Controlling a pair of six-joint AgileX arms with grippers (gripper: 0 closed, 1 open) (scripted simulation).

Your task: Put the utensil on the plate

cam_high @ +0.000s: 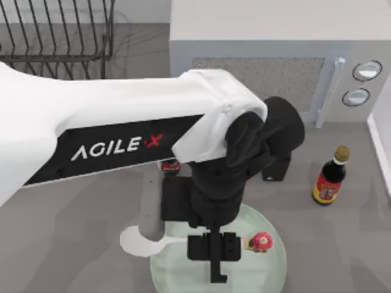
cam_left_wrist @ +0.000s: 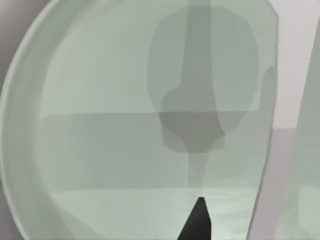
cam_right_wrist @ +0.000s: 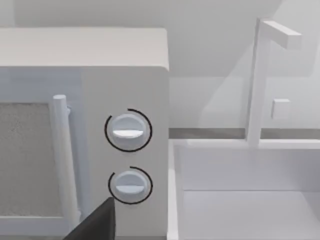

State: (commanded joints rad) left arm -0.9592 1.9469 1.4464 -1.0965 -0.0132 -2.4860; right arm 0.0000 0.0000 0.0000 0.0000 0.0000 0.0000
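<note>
Over the plate [cam_high: 269, 274] hangs the left gripper [cam_high: 218, 259] (fingers: cannot tell if open). Spoon [cam_high: 137, 241] is held in the air, bowl past the plate's left rim, handle over the plate.

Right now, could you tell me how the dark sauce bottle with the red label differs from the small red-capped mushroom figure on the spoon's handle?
The dark sauce bottle with the red label stands on bare table at the right side; the small red-capped mushroom figure is the end of the held spoon's handle, above the pale green translucent plate. The bottle is clearly larger than the figure. The bottle is dark with a golden cap; the figure is red and pale. The bottle is apart from the left gripper, which is above the plate.
</note>
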